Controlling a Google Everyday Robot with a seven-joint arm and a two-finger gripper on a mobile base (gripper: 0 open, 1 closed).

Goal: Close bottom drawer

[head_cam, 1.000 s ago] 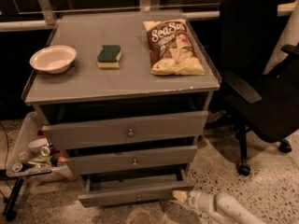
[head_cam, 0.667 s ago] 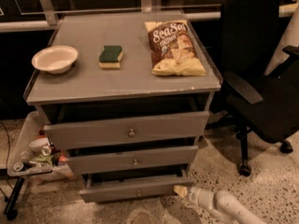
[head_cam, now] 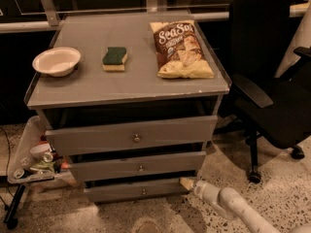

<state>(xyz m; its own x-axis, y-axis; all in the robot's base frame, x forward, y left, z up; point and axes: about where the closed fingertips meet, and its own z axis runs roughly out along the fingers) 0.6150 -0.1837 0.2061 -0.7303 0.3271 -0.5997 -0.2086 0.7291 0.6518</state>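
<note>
Push squarely toward far side with gripper, set low at right end of bottom drawer by the floor, opening impossible to tell, shifting contact leftward toward knob to avoid jamming.

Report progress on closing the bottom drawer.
Mostly done: the bottom drawer looks almost in, with a thin dark gap above its front. In hand: the pincer is at that front's right end. Left: a last push, if it isn't fully seated.

Bottom drawer: grey, shortest front, sm round knob, nearly shut. Hand at its R end.
</note>
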